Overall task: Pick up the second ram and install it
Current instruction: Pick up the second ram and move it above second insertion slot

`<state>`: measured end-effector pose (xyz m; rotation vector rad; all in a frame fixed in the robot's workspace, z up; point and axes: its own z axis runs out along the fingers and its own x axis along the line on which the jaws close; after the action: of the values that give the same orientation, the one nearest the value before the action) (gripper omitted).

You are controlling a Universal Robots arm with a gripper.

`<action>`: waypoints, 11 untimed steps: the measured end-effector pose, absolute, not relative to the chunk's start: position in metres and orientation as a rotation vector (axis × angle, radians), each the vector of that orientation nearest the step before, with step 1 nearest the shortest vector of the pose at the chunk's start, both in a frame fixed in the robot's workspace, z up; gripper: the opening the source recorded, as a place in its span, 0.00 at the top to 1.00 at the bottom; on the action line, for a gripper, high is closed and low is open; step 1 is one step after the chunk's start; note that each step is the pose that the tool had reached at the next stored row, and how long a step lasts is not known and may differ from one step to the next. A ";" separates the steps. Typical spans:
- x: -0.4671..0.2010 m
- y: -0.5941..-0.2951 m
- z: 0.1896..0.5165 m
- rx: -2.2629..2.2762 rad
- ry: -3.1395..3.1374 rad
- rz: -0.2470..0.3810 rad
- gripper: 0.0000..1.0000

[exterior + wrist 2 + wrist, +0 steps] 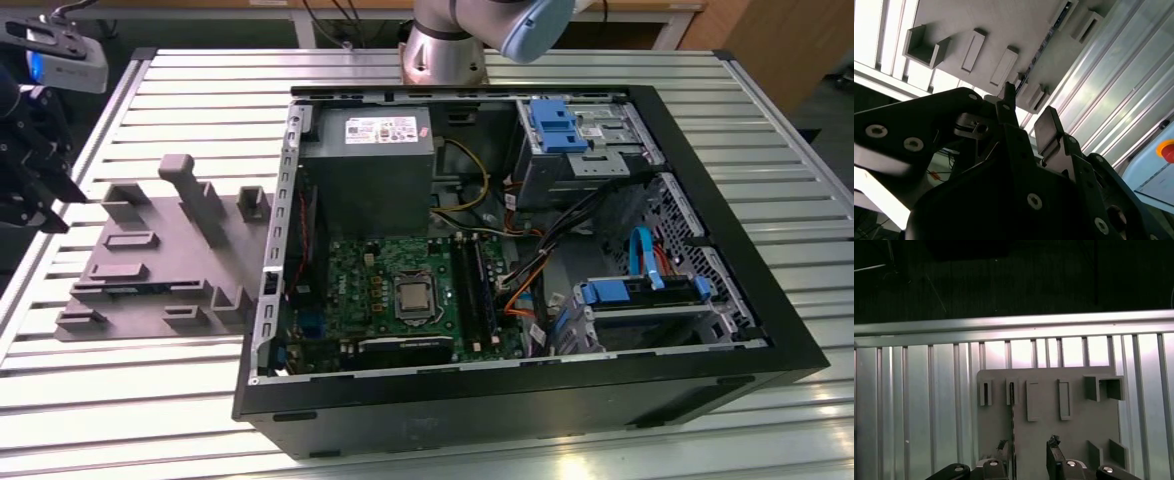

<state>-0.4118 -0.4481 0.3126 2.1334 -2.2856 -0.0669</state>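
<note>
Risk of tipping is judged: over the fixture block [160,250] at the exterior view's left, the fingers [1054,450] are spread apart, and the second ram [1012,425] stands nearer one finger.

You've got loads of open slatted table [200,100] around the grey fixture block [147,270] except on the PC case's side, but on the block itself the tall post [184,190] and the shorter stubs [254,200] stick up, and the second ram [1013,430] stands on edge in its slot with low blocks [1032,400] just beside it. Inside the PC case [534,415] it's tighter: the memory slots [477,290] sit between the flat CPU socket [414,298] and a tangle of orange cables [523,270] just beside them, with the power supply [367,175] boxing in one end and its walls all round.
</note>
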 end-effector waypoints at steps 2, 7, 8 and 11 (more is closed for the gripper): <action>-0.412 -0.448 0.311 2.133 -2.286 -0.067 0.57; -0.412 -0.449 0.309 2.133 -2.285 -0.067 0.65; -0.412 -0.449 0.308 2.133 -2.286 -0.067 0.65; -0.412 -0.449 0.307 2.133 -2.285 -0.067 0.65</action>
<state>-0.4118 -0.4491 0.3070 2.1331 -2.2855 -0.0670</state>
